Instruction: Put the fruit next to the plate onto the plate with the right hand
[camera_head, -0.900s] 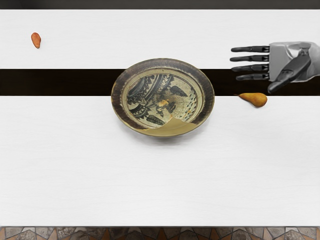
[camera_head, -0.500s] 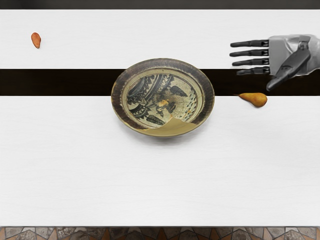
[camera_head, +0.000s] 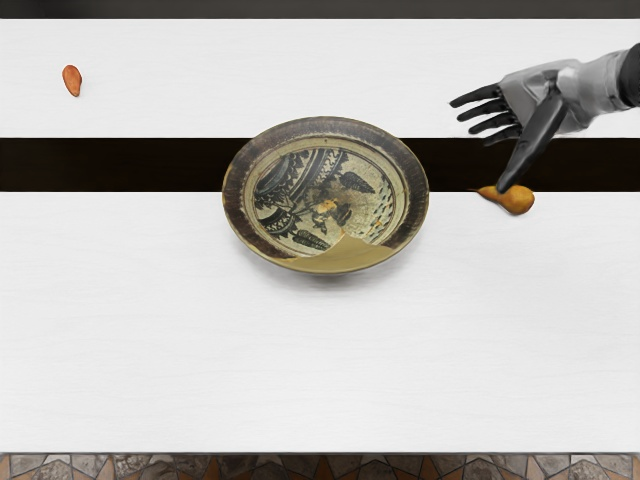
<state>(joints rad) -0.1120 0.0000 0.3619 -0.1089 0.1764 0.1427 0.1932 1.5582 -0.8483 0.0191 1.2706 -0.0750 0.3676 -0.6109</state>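
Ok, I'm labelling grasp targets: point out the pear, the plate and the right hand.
pear (camera_head: 514, 200): head view, on its rounded body.
plate (camera_head: 233, 186): head view, on its dark left rim.
right hand (camera_head: 525, 93): head view, on the grey middle of the hand.

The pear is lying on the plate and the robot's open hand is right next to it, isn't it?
Not quite. The head view shows the pear lying on the table beside the plate, not on it. The right hand is open and right next to it, as you said.
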